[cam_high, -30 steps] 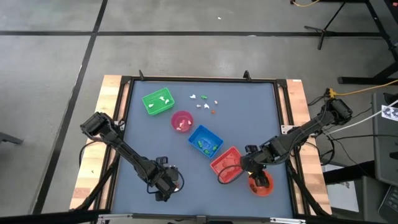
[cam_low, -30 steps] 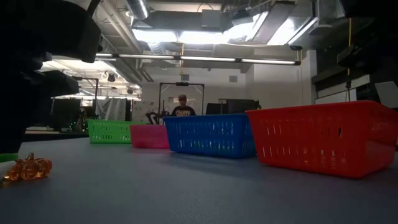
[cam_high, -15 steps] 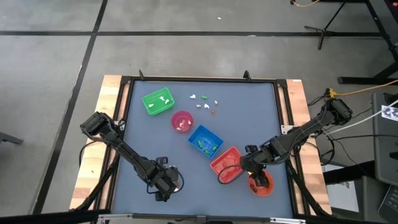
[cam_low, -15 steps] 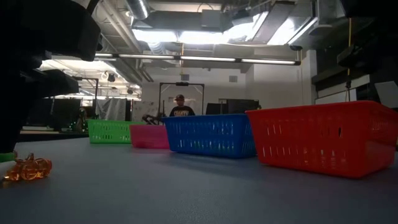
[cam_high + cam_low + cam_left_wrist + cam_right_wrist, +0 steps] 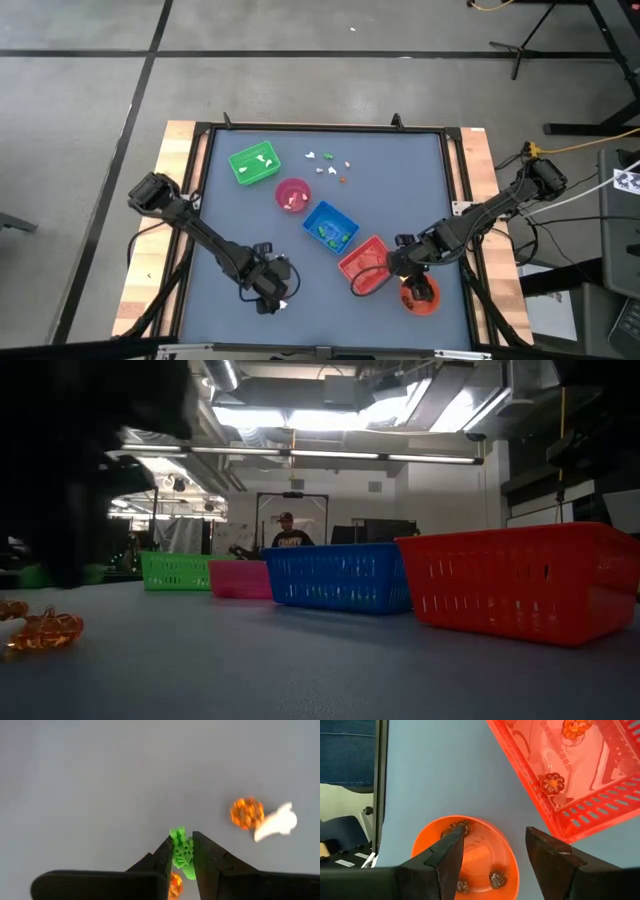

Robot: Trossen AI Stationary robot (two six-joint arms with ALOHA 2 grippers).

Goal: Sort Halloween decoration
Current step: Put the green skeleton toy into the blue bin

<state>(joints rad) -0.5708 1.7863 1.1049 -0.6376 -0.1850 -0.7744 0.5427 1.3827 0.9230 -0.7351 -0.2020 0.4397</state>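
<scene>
Since the earlier frame the left end effector point(image 5: 277, 297) has shifted along the tabletop's point(image 5: 240, 220) near edge; its wrist view shows it pinching a green trinket point(image 5: 182, 855). The right end effector point(image 5: 492, 851), spread wide, hangs over the orange bowl point(image 5: 475, 851) near the right corner

Square trays point(image 5: 254, 163) and round bowls point(image 5: 292, 194) in a diagonal row across the worktop point(image 5: 400, 190), loose trinkets point(image 5: 328, 163) behind the row, left gripper point(image 5: 277, 294) at the front edge, right gripper point(image 5: 403, 272) above the frontmost bowl point(image 5: 421, 297).
</scene>
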